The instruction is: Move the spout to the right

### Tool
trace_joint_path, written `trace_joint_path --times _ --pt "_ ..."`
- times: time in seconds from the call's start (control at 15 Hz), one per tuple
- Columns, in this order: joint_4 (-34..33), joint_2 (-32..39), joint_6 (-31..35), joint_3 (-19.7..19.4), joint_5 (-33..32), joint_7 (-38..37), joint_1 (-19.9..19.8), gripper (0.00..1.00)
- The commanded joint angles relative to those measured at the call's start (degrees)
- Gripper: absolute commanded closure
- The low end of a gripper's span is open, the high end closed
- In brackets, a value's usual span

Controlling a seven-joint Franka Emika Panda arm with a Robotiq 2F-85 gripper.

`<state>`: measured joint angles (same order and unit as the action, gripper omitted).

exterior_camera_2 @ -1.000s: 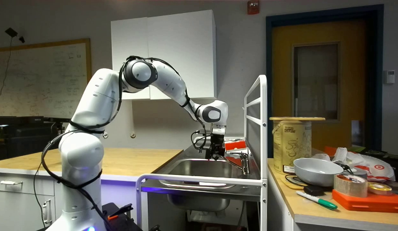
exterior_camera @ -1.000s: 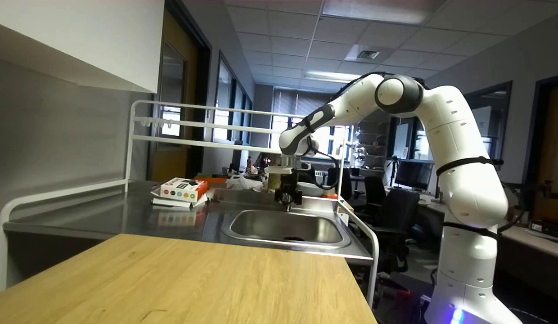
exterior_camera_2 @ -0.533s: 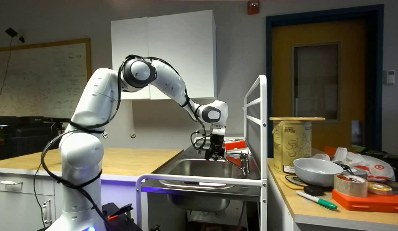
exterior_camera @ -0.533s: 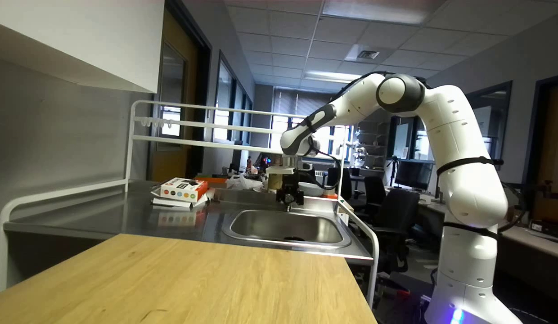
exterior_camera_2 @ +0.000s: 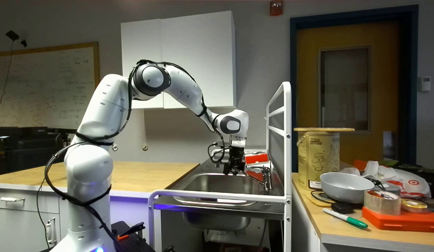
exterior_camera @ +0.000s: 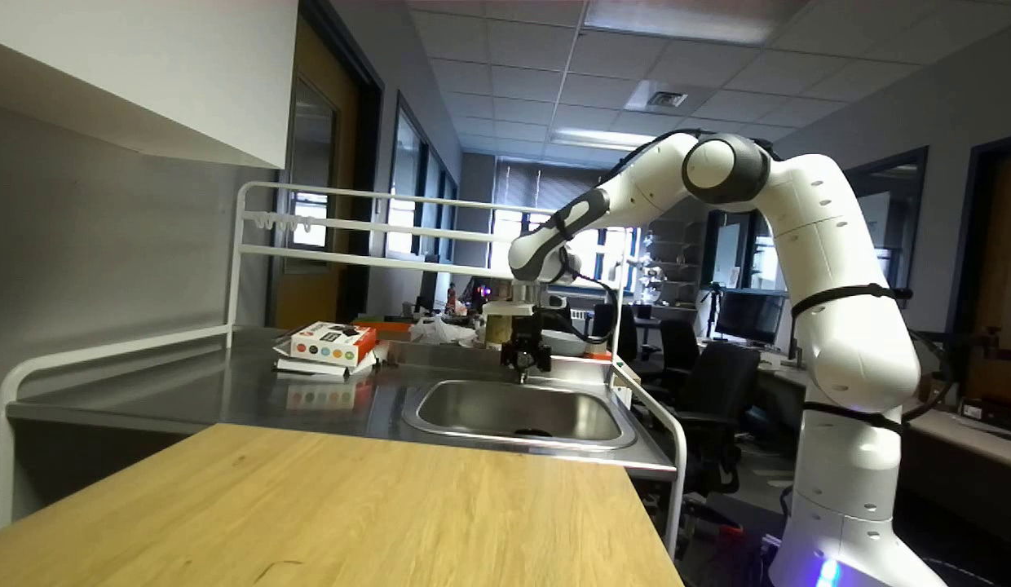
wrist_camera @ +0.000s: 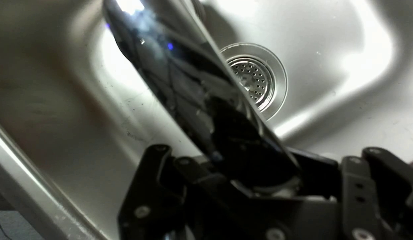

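Gripper [exterior_camera_2: 232, 171] hanging at free end of spout [wrist_camera: 193, 83]

The gripper is hanging over the sink [exterior_camera: 481, 408], and the spout is running to it from the faucet body [exterior_camera_2: 267, 179], standing past the gripper as seen from the robot's base [exterior_camera_2: 84, 241]. In the wrist view the spout is crossing in front of the 2 fingers [wrist_camera: 356, 186] and hiding their tips, leaving me unable to tell whether they are spread, pressed together or pinching it. Likely the free end is being chosen for leverage: the faucet body is anchoring the other end, so a sideways push should be swinging it. The sink below the gripper is leaving it room.
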<state>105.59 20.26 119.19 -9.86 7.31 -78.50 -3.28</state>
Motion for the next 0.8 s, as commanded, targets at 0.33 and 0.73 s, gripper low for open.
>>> trace_joint_path --times 0.33,0.73 --pt "3.6 -2.2 -2.9 -0.9 -0.7 -2.4 -0.6 0.55" --pt "4.0 -3.9 -4.6 -0.8 -1.1 -2.2 -0.6 0.09"
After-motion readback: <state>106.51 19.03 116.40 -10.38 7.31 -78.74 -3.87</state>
